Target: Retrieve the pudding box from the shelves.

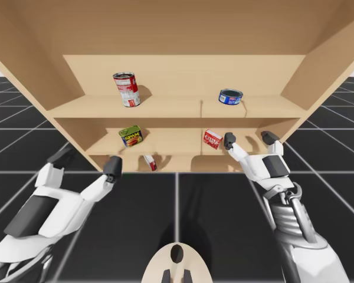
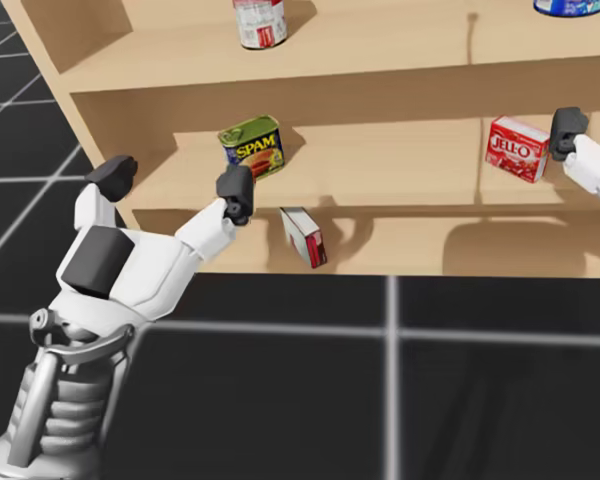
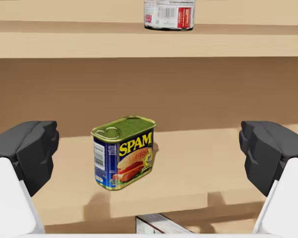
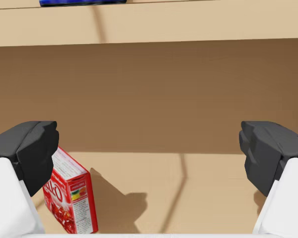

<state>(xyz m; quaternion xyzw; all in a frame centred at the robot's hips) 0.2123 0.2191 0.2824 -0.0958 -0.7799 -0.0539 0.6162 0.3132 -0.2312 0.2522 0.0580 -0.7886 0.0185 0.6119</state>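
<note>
A small white-and-red box [image 1: 150,162] leans tilted on the lowest shelf, also seen in the head view [image 2: 303,236]. My left gripper [image 1: 87,160] stands open in front of the middle shelf, just above that box [image 3: 159,225]. Ahead of it, between the fingers' line, sits a blue-and-green rectangular can [image 3: 123,152]. A red box [image 1: 212,138] stands on the middle shelf at the right. My right gripper [image 1: 249,139] is open beside it. In the right wrist view the red box [image 4: 69,198] is close to one finger [image 4: 27,151], with bare shelf ahead.
The wooden shelf unit [image 1: 183,109] has side walls. A red-and-white round can [image 1: 126,89] and a flat blue can [image 1: 230,96] stand on the top shelf. Dark tiled floor lies in front.
</note>
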